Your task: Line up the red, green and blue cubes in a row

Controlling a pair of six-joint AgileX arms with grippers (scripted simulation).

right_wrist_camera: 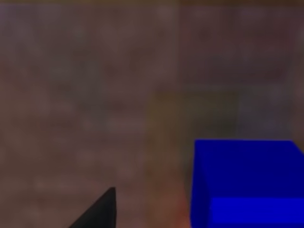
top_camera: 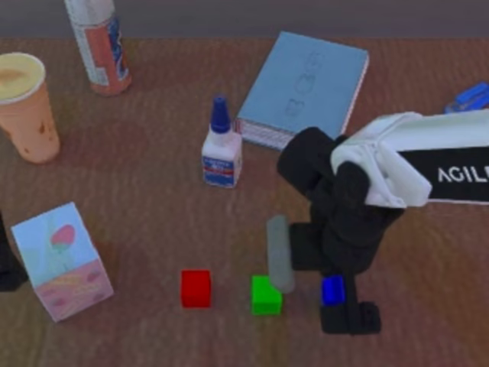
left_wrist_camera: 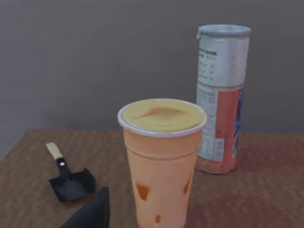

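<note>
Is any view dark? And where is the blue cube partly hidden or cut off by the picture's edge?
No view is dark. Top view: the right gripper hides part of the blue cube. Right wrist view: the frame edge cuts it off. The left arm sits parked at the top view's left edge.

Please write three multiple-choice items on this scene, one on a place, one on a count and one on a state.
1. Where is the green cube?
A. between the red cube and the blue cube
B. beside the orange cup
C. on the book

2. How many small plain cubes show in the top view?
A. two
B. three
C. five

3. How does the glue bottle stand?
A. on its side
B. upside down
C. upright

Answers: 1 A, as the cubes lie red, green, blue across the table's near part. 2 B, one of each colour. 3 C, its blue cap is on top. The right gripper is at the blue cube; the left arm is parked at the left edge.
</note>
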